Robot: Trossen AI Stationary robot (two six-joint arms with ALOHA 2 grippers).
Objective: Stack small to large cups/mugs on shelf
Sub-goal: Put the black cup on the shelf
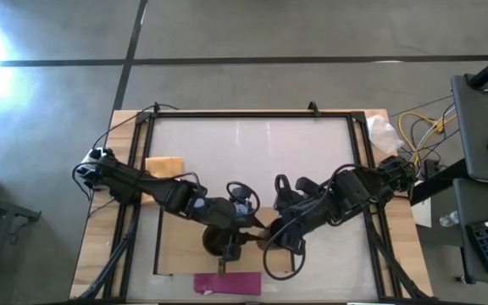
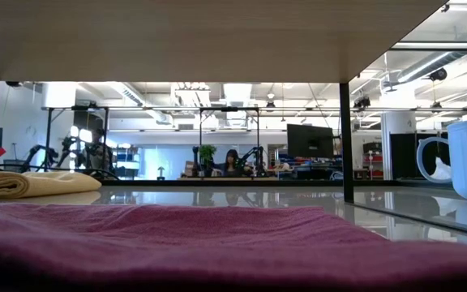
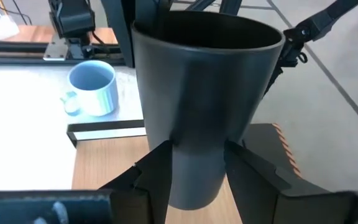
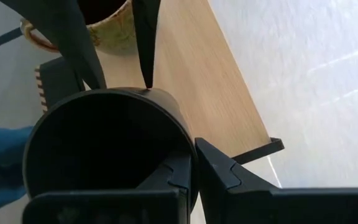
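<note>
Black cup (image 3: 204,106) over the shelf (image 3: 114,165), left claw (image 3: 194,177) clamped on its lower body. Right claw (image 4: 194,168) closed, fingers pinching the cup's rim (image 4: 185,155). Brown mug (image 4: 107,28) on shelf beside cup. Blue mug (image 3: 93,89) on table (image 3: 17,124) beyond shelf's end.

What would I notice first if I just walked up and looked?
The big black cup at the table's near middle: the left end effector grips its sides above the light-wood shelf, while the right end effector pinches its rim. Next, the pale blue mug, standing alone on the white tabletop just beyond the shelf.
</note>
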